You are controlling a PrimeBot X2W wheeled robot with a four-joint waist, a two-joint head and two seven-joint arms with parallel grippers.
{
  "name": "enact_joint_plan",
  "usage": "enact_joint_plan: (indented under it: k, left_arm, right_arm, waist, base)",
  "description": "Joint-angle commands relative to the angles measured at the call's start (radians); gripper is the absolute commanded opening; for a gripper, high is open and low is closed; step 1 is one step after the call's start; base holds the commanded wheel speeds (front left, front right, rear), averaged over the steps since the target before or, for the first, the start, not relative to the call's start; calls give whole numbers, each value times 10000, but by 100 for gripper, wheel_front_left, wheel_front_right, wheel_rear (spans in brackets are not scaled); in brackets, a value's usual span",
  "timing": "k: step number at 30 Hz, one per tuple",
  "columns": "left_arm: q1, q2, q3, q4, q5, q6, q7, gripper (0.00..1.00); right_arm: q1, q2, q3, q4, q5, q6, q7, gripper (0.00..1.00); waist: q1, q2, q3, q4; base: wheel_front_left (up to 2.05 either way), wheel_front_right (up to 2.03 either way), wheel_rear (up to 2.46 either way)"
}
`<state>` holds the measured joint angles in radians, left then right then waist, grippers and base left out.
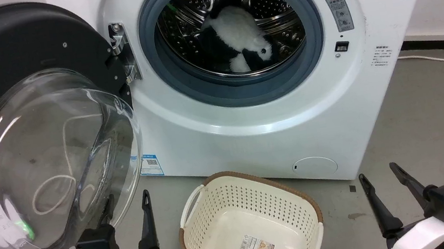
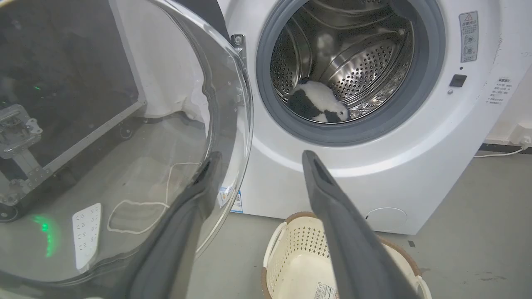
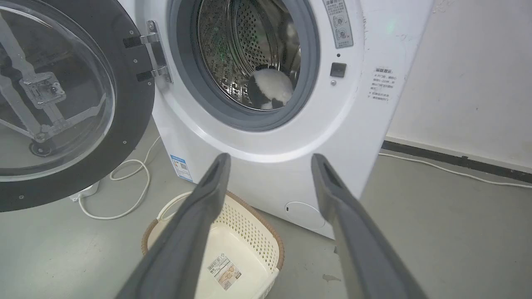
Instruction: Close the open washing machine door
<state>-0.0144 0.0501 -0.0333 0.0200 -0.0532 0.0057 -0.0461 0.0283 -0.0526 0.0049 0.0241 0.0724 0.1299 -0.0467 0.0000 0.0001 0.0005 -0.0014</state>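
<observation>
While the door (image 1: 22,61) stands swung wide on its hinge (image 1: 122,51) at the washer's (image 1: 250,138) left, the drum (image 1: 275,8) is exposed, a black-and-white plush toy (image 1: 237,31) lying inside. Left gripper (image 1: 126,198): fingers spread, one seen through the door's glass bowl (image 1: 48,157), the other just beside its rim; contact cannot be judged. Right gripper (image 1: 376,171): fingers spread, holding nothing, near the washer's lower right corner. A cream basket (image 1: 191,215) sits on the floor (image 1: 421,122) between the grippers.

Left hand (image 1: 127,198) and right hand (image 1: 376,171) sit low, fingers parted, pointing forward; left's outer finger dimly seen.
</observation>
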Motion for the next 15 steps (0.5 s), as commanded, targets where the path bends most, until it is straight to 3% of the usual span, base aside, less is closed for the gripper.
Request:
enact_joint_plan:
  k: [1, 15]
  left_arm:
    - [64, 0, -51, 32, -80, 8, -94, 100]
    - [120, 0, -261, 104, -374, 26, -387, 100]
  right_arm:
    - [100, 5, 18, 34, 105, 2, -92, 100]
    - [250, 8, 85, 157, 530, 3, -384, 100]
  waist:
    - [0, -1, -3, 0]
    - [0, -1, -44, -22]
  base:
    - [0, 0, 0]
    - [0, 0, 0]
